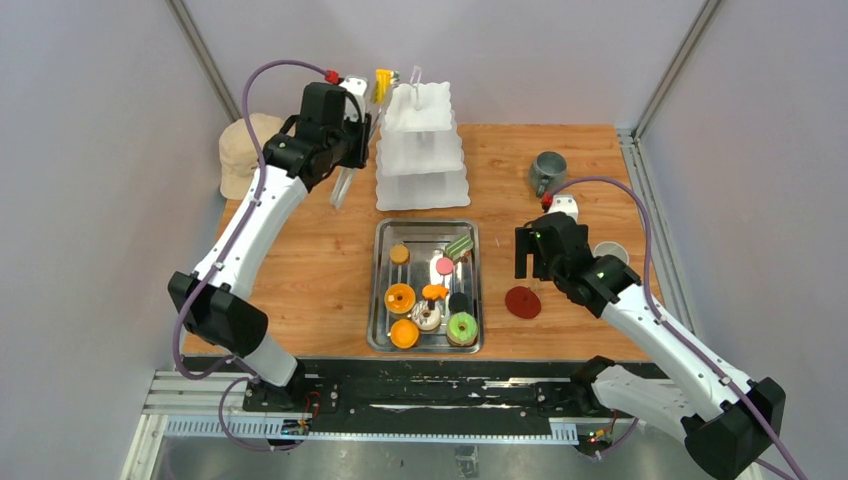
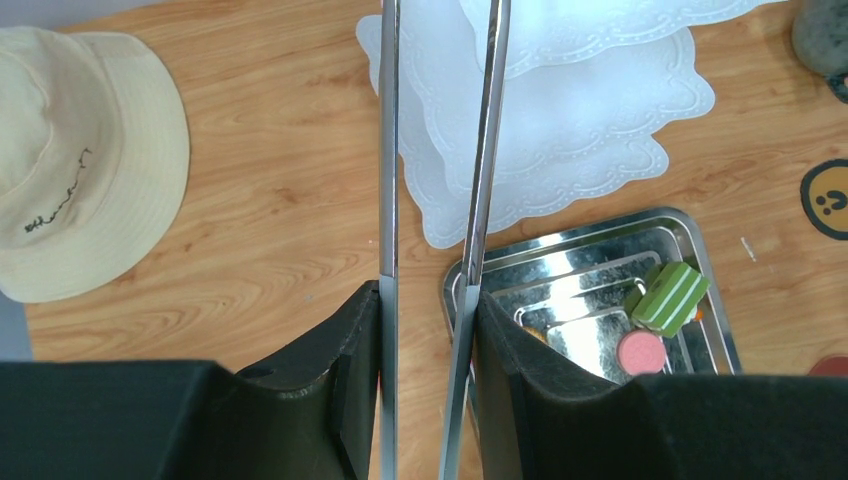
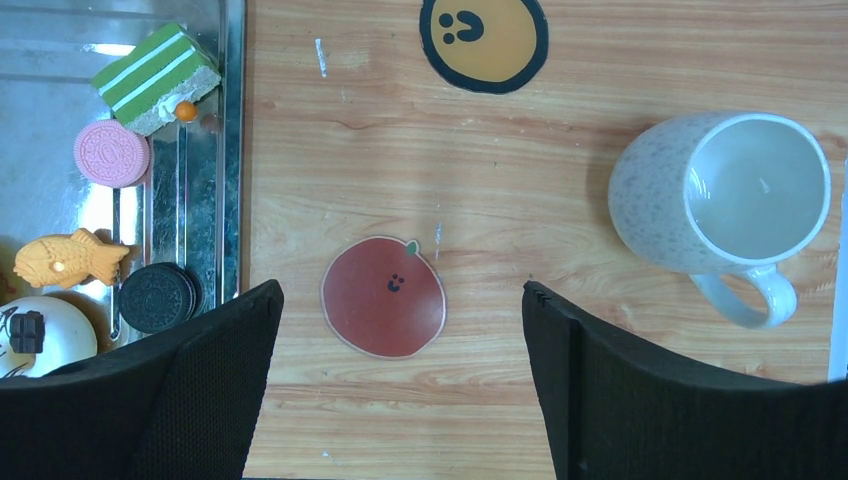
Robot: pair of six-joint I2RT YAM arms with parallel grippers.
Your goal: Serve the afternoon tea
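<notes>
Several toy pastries lie in the steel tray [image 1: 380, 290]: orange donuts [image 1: 400, 298], a green donut [image 1: 461, 327], a green striped cake [image 3: 155, 78], a pink cookie [image 3: 111, 153], a fish pastry [image 3: 70, 262] and a black cookie [image 3: 158, 297]. My left gripper [image 2: 428, 290] is shut on metal tongs [image 2: 389, 150]. It hangs left of the white tiered stand [image 1: 420, 160], and the tong blades hold a yellow pastry. My right gripper [image 3: 400, 288] is open and empty above a red coaster [image 3: 384, 296]. The white mug [image 3: 730, 200] stands to its right. The grey mug [image 1: 547, 172] stands at the back right.
A beige bucket hat [image 2: 80, 160] lies at the table's back left. A yellow smiley coaster [image 3: 484, 40] lies between the tray and the grey mug. The tiered stand's plates [image 2: 560, 130] hold nothing that I can see.
</notes>
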